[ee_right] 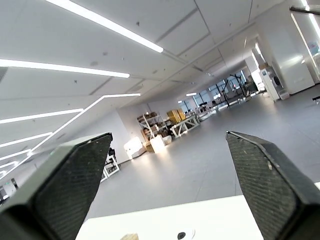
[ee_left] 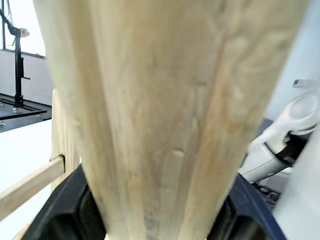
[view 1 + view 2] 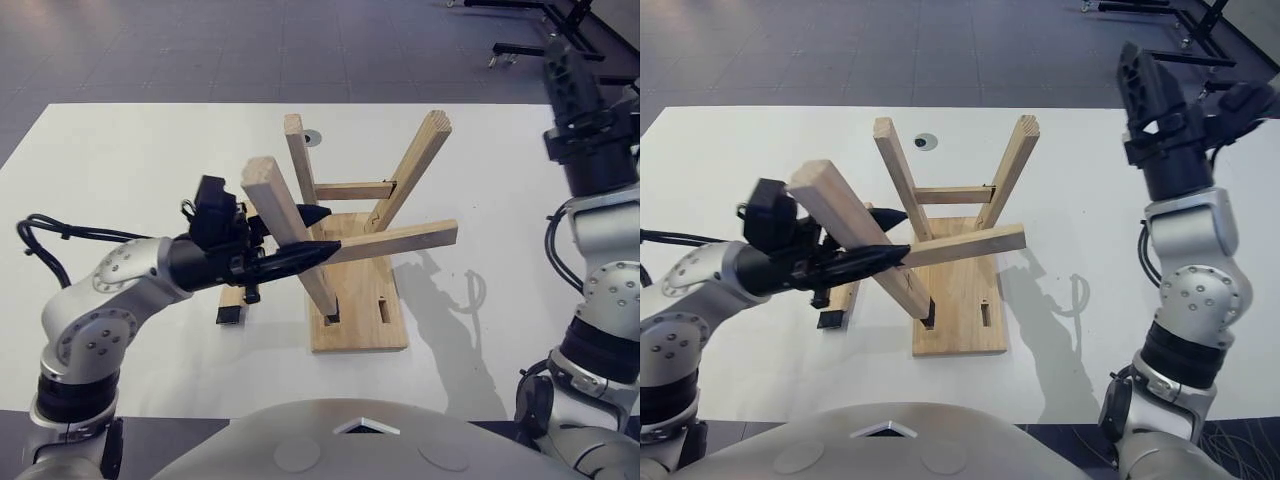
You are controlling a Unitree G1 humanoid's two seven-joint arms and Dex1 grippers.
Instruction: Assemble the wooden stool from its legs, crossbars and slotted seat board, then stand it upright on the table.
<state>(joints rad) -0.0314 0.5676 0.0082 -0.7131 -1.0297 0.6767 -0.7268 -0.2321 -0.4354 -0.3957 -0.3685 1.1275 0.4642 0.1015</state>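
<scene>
- The left fingers (image 3: 300, 258) were clamped on a tilted leg (image 3: 272, 190), its foot in a slot of the seat board (image 3: 365, 325) lying on the surface (image 3: 120, 170) below them.
- Beyond them, a crossbar (image 3: 352, 190) joined two more legs (image 3: 415, 165).
- The right fingers (image 1: 70, 185) gaped wide, well away.

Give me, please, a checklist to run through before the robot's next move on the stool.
1. Grip: the left gripper has its jaws shut on the near leg: ok.
2. Near leg's lower end fully seated in its slot in the seat board: cannot tell.
3. The far legs stand on the board, joined by the far crossbar: ok.
4. The near crossbar is supported at its free end: not ok; it hangs in the air and no fourth leg is fitted.
5. The right gripper is free to help: ok; it is raised with its jaws open and empty.
</scene>
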